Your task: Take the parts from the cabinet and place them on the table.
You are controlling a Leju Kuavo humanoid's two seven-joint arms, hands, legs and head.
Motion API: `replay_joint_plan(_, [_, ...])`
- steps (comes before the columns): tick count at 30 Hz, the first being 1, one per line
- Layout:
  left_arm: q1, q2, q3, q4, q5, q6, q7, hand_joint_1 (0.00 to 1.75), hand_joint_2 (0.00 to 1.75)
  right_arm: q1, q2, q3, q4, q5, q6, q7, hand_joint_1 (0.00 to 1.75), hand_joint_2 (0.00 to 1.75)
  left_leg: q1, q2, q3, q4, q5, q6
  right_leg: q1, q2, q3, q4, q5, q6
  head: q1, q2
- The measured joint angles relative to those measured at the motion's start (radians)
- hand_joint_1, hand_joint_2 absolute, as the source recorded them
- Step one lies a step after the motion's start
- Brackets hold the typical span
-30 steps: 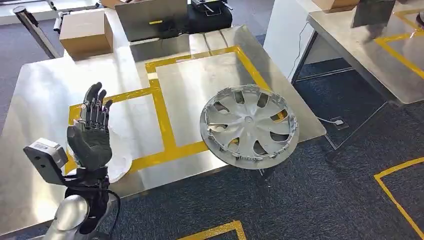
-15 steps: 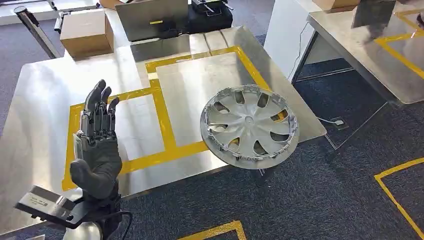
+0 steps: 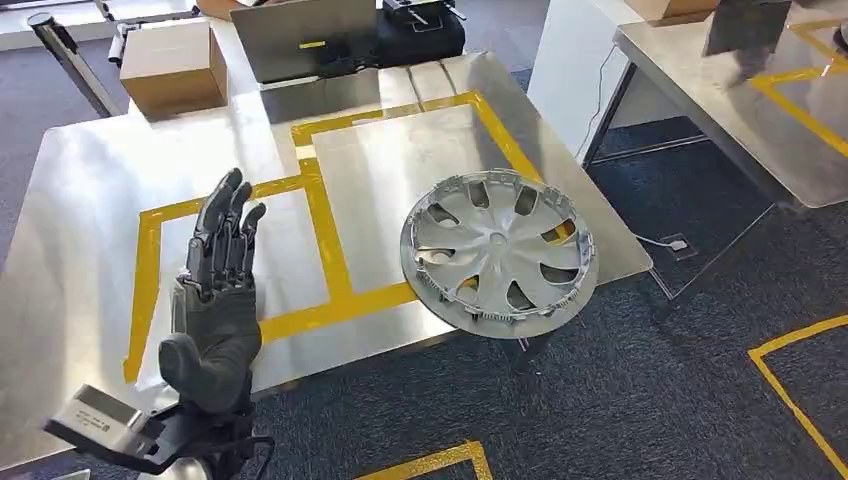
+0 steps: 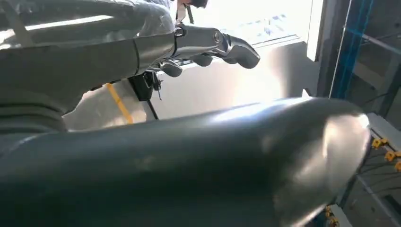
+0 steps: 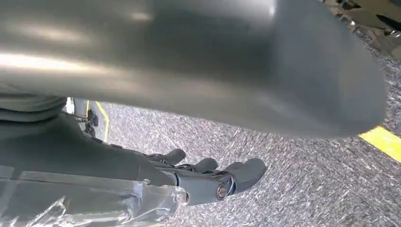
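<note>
In the head view, the left robot hand (image 3: 215,300) stands at the lower left of the frame, raised over the near edge of the desk (image 3: 90,190), with its fingers (image 3: 228,225) stretched out, close side by side, and nothing in it. Under it the steel top carries yellow tape lines (image 3: 325,240) that form rectangles. At the upper left a cardboard box (image 3: 172,65) sits at the far side of the desk, and a grey panel (image 3: 305,35) stands beside it toward the middle. Right of centre lies the part, a silver wheel cover (image 3: 498,255), flat on the desk at the near right corner, with its rim partly past the edge above the dark carpet (image 3: 640,400). At the upper right there is a second desk (image 3: 720,90) with yellow tape. The left wrist view shows this robot hand from close behind: fingers extended before the bright steel surface, holding nothing. The right wrist view shows what the head view does not, the right robot hand (image 5: 203,177) above the grey carpet, its fingers apart and empty.
</note>
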Motion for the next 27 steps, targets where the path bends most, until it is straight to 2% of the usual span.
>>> replay_joint_plan(8, [-0.009, 0.000, -0.006, 0.000, 0.001, 0.000, 0.010, 0.00, 0.00, 0.000, 0.000, 0.000, -0.001, 0.000, 0.000, 0.002, 0.00, 0.00, -0.002, 0.000, 0.000, 0.004, -0.002, 0.002, -0.003, 0.000, 0.000, -0.004, 0.003, 0.002, 0.000, 0.000])
replay_joint_plan(9, [-0.009, 0.000, -0.007, 0.000, 0.001, 0.000, 0.012, 0.00, 0.00, 0.000, 0.003, 0.000, -0.002, 0.000, 0.000, 0.002, 0.00, 0.00, -0.006, 0.000, -0.002, 0.008, 0.001, 0.012, -0.007, 0.000, 0.002, -0.007, 0.008, 0.010, 0.000, 0.000])
replay_joint_plan(11, [-0.015, 0.000, -0.008, -0.001, 0.002, 0.000, 0.013, 0.00, 0.00, 0.000, 0.003, 0.000, -0.002, 0.000, -0.002, 0.002, 0.00, 0.00, -0.007, 0.000, 0.003, -0.012, 0.016, 0.025, -0.006, 0.001, 0.008, -0.020, 0.017, 0.017, -0.002, 0.000])
replay_joint_plan(12, [-0.017, -0.001, -0.010, -0.001, 0.002, 0.000, 0.014, 0.00, 0.00, -0.001, 0.002, 0.000, -0.002, 0.000, -0.002, 0.002, 0.00, 0.00, 0.006, 0.006, 0.019, -0.042, 0.031, 0.025, -0.006, -0.001, 0.007, -0.018, 0.008, 0.018, -0.002, 0.000])
replay_joint_plan(13, [-0.020, -0.001, -0.012, -0.001, 0.002, 0.000, 0.015, 0.00, 0.00, -0.001, 0.002, 0.000, -0.003, 0.000, -0.003, 0.002, 0.00, 0.00, 0.006, 0.007, 0.024, -0.055, 0.037, 0.032, -0.003, -0.001, -0.004, 0.009, -0.016, 0.020, 0.002, 0.000])
replay_joint_plan(14, [-0.022, -0.001, -0.013, -0.001, 0.003, 0.000, 0.016, 0.00, 0.00, -0.001, 0.002, 0.000, -0.003, 0.000, -0.003, 0.002, 0.00, 0.00, 0.008, 0.008, 0.025, -0.056, 0.039, 0.031, -0.004, -0.001, -0.033, 0.071, -0.049, 0.022, 0.003, 0.000])
replay_joint_plan(16, [-0.021, -0.001, -0.016, 0.000, 0.004, 0.000, 0.021, 0.00, 0.00, 0.002, 0.002, 0.000, -0.003, 0.000, -0.003, 0.002, 0.00, 0.00, 0.010, 0.009, 0.025, -0.054, 0.037, 0.029, -0.013, -0.002, -0.107, 0.229, -0.112, 0.030, 0.005, 0.000])
replay_joint_plan(17, [-0.021, -0.001, -0.020, 0.000, 0.005, -0.001, 0.021, 0.00, 0.00, 0.003, 0.002, 0.000, -0.003, 0.000, -0.003, 0.002, 0.00, 0.00, 0.011, 0.009, 0.025, -0.053, 0.036, 0.028, -0.017, -0.002, -0.131, 0.275, -0.118, 0.034, 0.005, 0.000])
replay_joint_plan(18, [-0.021, -0.001, -0.023, 0.000, 0.005, -0.002, 0.023, 0.00, 0.00, 0.003, 0.002, 0.000, -0.003, 0.000, -0.003, 0.003, 0.00, 0.00, 0.014, 0.008, 0.026, -0.051, 0.033, 0.023, -0.020, -0.002, -0.129, 0.268, -0.097, 0.039, 0.006, 0.000])
replay_joint_plan(19, [-0.021, 0.000, -0.024, 0.001, 0.006, -0.003, 0.025, 0.00, 0.00, 0.002, 0.002, 0.000, -0.003, 0.000, -0.003, 0.003, 0.00, 0.00, 0.018, 0.008, 0.027, -0.046, 0.030, 0.017, -0.023, -0.002, -0.105, 0.218, -0.060, 0.043, 0.006, 0.000])
replay_joint_plan(21, [-0.024, 0.000, -0.025, 0.001, 0.006, -0.003, 0.027, 0.00, 0.00, -0.001, 0.002, -0.001, -0.003, 0.000, -0.003, 0.003, 0.00, 0.00, 0.028, 0.007, 0.029, -0.027, 0.012, -0.002, -0.030, -0.005, -0.020, 0.039, 0.033, 0.052, 0.006, 0.000])
replay_joint_plan(22, [-0.024, -0.001, -0.026, 0.001, 0.006, -0.003, 0.027, 0.00, 0.00, -0.002, 0.003, -0.001, -0.003, 0.000, -0.003, 0.003, 0.00, 0.00, 0.029, 0.007, 0.021, -0.019, 0.004, -0.012, -0.027, 0.000, -0.005, 0.019, 0.000, 0.055, 0.011, 0.000])
replay_joint_plan(23, [-0.028, 0.000, -0.027, 0.001, 0.007, -0.003, 0.029, 0.00, 0.00, -0.003, 0.007, -0.001, -0.005, 0.000, -0.003, 0.003, 0.00, 0.00, 0.020, 0.007, 0.010, 0.003, -0.002, -0.022, -0.026, 0.002, -0.007, 0.006, 0.006, 0.032, 0.019, 0.000])
replay_joint_plan(25, [-0.030, 0.000, -0.030, 0.001, 0.008, -0.006, 0.030, 0.00, 0.00, -0.001, 0.006, -0.001, -0.006, 0.000, -0.002, 0.004, 0.00, 0.00, 0.021, 0.006, 0.011, -0.002, 0.002, -0.030, -0.023, 0.002, -0.015, 0.020, 0.001, 0.017, 0.008, 0.000])
replay_joint_plan(27, [-0.031, 0.000, -0.030, 0.001, 0.008, -0.006, 0.031, 0.00, 0.00, 0.000, 0.006, -0.001, -0.006, 0.000, -0.002, 0.004, 0.00, 0.00, 0.025, 0.007, 0.010, 0.002, -0.008, -0.039, -0.026, -0.001, -0.016, 0.018, 0.003, 0.001, 0.008, 0.000])
